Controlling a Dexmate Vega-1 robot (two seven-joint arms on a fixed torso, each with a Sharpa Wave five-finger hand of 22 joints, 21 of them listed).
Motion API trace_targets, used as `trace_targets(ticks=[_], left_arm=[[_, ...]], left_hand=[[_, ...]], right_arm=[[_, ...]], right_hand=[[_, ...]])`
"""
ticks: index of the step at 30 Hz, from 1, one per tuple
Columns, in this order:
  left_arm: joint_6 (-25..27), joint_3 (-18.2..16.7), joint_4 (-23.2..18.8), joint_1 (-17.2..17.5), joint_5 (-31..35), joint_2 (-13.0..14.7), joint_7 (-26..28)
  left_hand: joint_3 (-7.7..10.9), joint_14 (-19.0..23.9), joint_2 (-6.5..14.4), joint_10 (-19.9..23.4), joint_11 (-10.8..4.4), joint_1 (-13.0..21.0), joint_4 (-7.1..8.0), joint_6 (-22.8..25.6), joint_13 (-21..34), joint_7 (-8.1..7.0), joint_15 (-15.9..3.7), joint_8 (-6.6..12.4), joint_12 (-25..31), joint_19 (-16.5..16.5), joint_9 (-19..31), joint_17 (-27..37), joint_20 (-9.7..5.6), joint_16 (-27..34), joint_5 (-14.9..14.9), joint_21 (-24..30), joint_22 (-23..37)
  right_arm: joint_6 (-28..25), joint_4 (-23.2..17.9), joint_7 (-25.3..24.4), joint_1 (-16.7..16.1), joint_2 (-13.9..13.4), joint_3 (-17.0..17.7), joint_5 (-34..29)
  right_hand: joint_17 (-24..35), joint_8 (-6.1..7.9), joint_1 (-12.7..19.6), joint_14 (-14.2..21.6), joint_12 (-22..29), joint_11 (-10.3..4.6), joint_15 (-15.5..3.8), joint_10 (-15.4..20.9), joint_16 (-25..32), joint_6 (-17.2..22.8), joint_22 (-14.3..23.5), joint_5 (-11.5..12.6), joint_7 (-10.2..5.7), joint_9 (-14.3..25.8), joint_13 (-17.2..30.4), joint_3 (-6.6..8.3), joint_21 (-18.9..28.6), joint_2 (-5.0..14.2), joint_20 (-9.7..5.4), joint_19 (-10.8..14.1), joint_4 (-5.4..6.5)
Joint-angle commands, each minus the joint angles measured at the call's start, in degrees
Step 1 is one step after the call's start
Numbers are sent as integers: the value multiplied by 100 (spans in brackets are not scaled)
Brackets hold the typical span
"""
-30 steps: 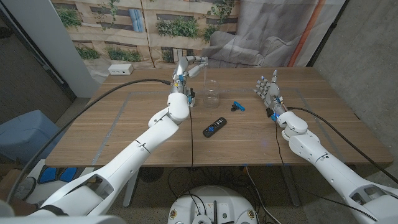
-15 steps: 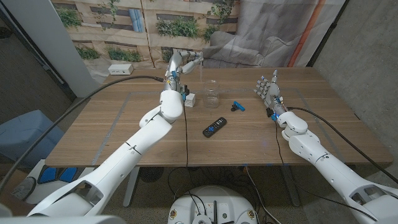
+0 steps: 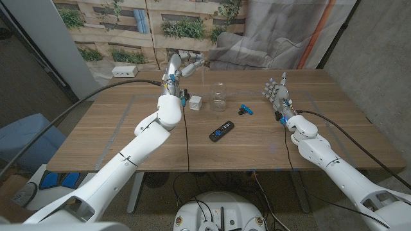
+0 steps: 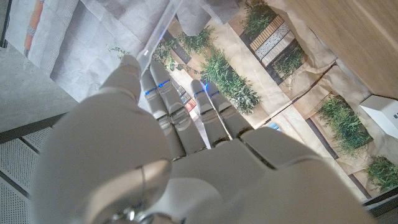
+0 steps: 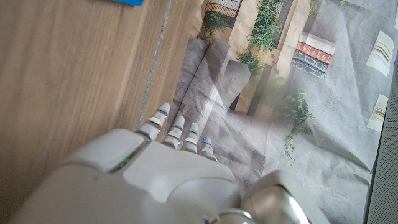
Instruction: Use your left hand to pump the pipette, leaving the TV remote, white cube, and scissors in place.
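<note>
Hanging in the air near the clear glass beaker (image 3: pixel 219 95) at the table's (image 3: pixel 115 138) far middle, the thin clear plastic pipette (image 3: pixel 204 76) was held near its top by the left hand (image 3: pixel 183 65), fingers closed around it. It was judged light, slippery and soft; the bulb should be squeezed gently. The right hand (image 3: pixel 275 90) was seen upright, fingers apart, holding nothing.
</note>
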Motion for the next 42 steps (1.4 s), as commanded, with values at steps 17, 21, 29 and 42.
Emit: trace_targets(ticks=[17,21,29,42], left_arm=[[56,-283,-312,725,30,350,116],[105,-280,-299,776,56,360,137],[38,-235,-200,849,137,423,143],[-180,-217,-45,1029,196,463,201]], left_hand=[[35,-7,55,-63,-17,-25,-11,-13,12,26,-690,20,17,-18,-1,4,-402,-12,50,16,9],[37,-18,52,-51,-23,-25,-15,-15,12,20,-691,20,24,-17,0,3,-403,-13,50,16,9],[41,-25,56,-87,-29,-22,-21,-35,12,-8,-690,15,12,-17,0,6,-403,-10,50,17,9],[55,-35,69,-117,-35,4,-36,-61,13,-35,-695,13,10,-19,1,8,-411,-7,53,17,9]], right_arm=[[0,-2,0,-2,-1,0,-1],[1,0,2,-1,-1,0,0],[0,1,1,0,0,0,-1],[-1,1,1,2,0,-1,-1]], right_hand=[[26,36,0,-57,12,7,-453,0,37,14,31,33,-56,18,14,-37,23,333,10,27,3],[26,36,0,-59,13,-9,-450,1,36,13,31,33,-57,18,14,-38,23,332,8,26,3],[26,36,0,-54,27,-2,-454,39,39,10,31,32,-48,18,14,-40,23,328,10,27,2],[25,40,0,-62,21,2,-451,23,35,22,31,32,-53,18,14,-39,23,330,12,28,3]])
